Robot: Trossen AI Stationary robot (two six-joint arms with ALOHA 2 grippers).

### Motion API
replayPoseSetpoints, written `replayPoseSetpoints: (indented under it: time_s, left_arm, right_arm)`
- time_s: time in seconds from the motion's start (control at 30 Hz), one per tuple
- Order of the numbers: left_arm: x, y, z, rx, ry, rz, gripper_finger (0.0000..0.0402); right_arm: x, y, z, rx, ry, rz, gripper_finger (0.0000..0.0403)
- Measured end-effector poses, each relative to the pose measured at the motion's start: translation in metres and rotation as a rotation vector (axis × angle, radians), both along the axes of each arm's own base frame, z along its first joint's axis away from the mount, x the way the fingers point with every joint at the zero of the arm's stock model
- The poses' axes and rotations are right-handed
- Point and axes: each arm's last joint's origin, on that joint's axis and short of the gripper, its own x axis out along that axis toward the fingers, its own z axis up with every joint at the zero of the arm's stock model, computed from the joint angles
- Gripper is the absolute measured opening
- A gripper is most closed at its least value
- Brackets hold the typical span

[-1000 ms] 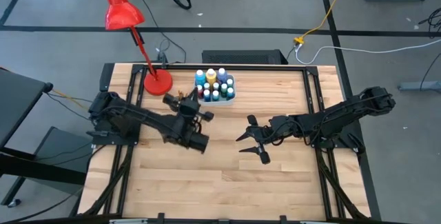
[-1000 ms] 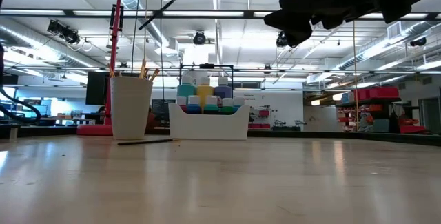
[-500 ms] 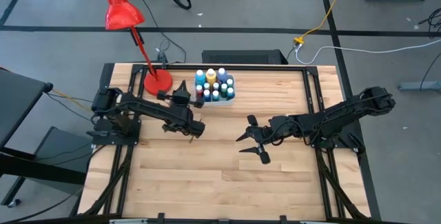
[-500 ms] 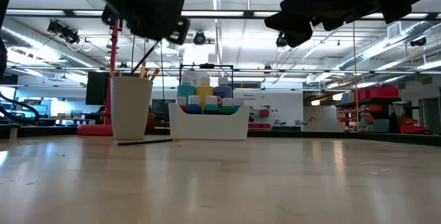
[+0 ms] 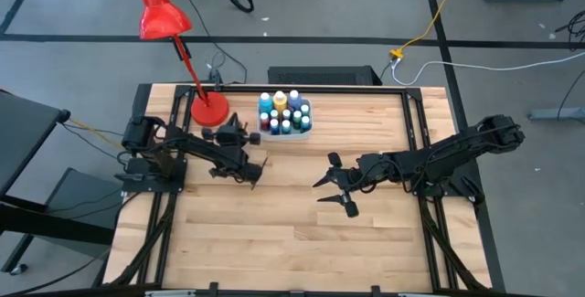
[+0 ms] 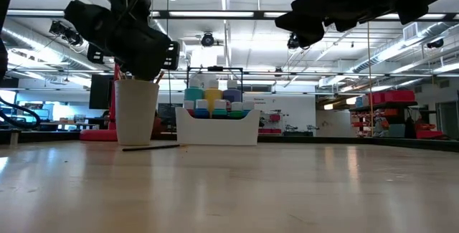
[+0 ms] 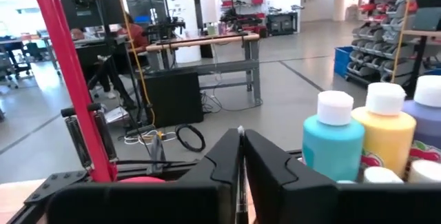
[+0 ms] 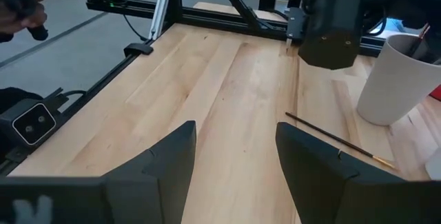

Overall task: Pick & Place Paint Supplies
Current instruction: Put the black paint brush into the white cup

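Note:
Small paint bottles [image 5: 285, 112] stand in a white tray [image 6: 217, 127] at the far middle of the table; a teal bottle [image 7: 333, 145] and a yellow bottle [image 7: 386, 138] show in the left wrist view. A white cup [image 6: 136, 112] stands left of the tray. My left gripper [image 6: 136, 54] hovers right over the cup's rim, shut on a thin paintbrush. Another paintbrush [image 8: 337, 141] lies flat on the table near the cup [image 8: 400, 79]. My right gripper [image 5: 334, 187] hangs open above mid-table, touching nothing. My left gripper pinches a thin paintbrush [image 7: 240, 136] between its two fingers; only a sliver of it shows in the narrow gap. The fingers lie level, pointing at the table's far side, above the cup. The gripper and cup hide the rest of the brush.
A red desk lamp stands with its base [image 5: 209, 110] at the far left, its pole [image 7: 69, 79] close beside my left gripper. Bare wooden table [image 5: 302, 233] spreads over the near half. Black frame rails [image 5: 416, 123] run along the table's sides.
My left gripper has come down from high over the table to just above the white cup, rolling its wrist on the way. The paintbrush it carries slanted in the air, then hung with its lower end in the cup. My right arm has kept still.

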Motion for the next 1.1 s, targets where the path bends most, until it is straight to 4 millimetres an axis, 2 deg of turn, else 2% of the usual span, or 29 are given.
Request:
replayPoseSetpoints:
  time_s: [0.3, 0.4, 0.57, 0.67, 0.77, 0.93, 1.1]
  left_arm:
    - [0.016, -0.001, 0.015, -0.028, 0.123, 0.011, 0.0076]
    - [0.028, -0.003, 0.028, -0.067, 0.151, 0.017, 0.0087]
    - [0.051, -0.006, 0.056, -0.241, 0.214, 0.007, 0.0097]
    - [0.064, -0.012, 0.072, -0.341, 0.289, -0.058, 0.0098]
    - [0.078, -0.021, 0.082, -0.418, 0.281, -0.156, 0.0098]
    - [0.095, -0.037, 0.084, -0.59, 0.27, -0.357, 0.0098]
    - [0.099, -0.05, 0.067, -0.778, 0.197, -0.451, 0.0098]
  right_arm:
    - [0.0, 0.0, 0.0, 0.0, -0.004, 0.0, 0.0208]
    - [0.0, 0.0, 0.0, 0.0, -0.004, 0.0, 0.0208]
    - [0.0, 0.0, 0.0, 0.001, -0.004, 0.0, 0.0208]
    - [0.0, 0.0, 0.0, 0.003, -0.003, -0.001, 0.0208]
    - [0.0, 0.0, 0.0, 0.003, -0.003, 0.0, 0.0208]
    - [0.0, 0.0, 0.0, 0.012, -0.001, -0.003, 0.0208]
    - [0.0, 0.0, 0.001, 0.013, -0.001, -0.003, 0.0208]
